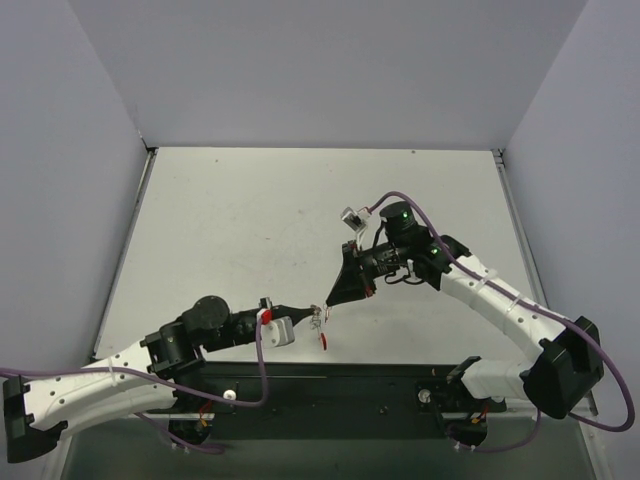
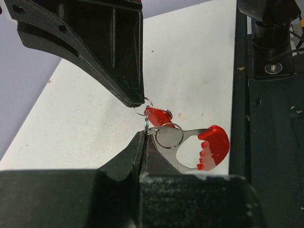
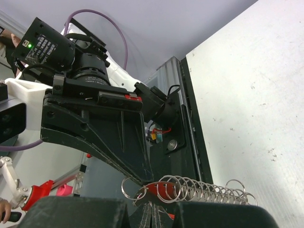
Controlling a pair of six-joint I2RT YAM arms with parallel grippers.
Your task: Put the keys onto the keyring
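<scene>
Red-headed key (image 2: pixel 159 115), pinched by the right gripper (image 2: pixel 136 101), sits at 10 o'clock of the keyring (image 2: pixel 216 142), which the left gripper (image 2: pixel 142 137) pinches above the tabletop (image 1: pixel 250 220). Threading appears unfinished.

Two claws are counted, the left claw (image 1: pixel 312 313) and the right claw (image 1: pixel 329 301); one red-headed key (image 2: pixel 159 115) and one keyring (image 2: pixel 214 142) of several silver rings strung together are seen, and one worktop (image 1: pixel 250 220).

The keyring (image 2: pixel 213 145), a string of silver rings with a red-ended flat metal piece, juts sideways from the pinched tips of the left hand (image 2: pixel 145 137). The key (image 2: pixel 159 115), tiny and red-headed, sits just above it, gripped at the tip of the right hand (image 2: pixel 137 100).
</scene>
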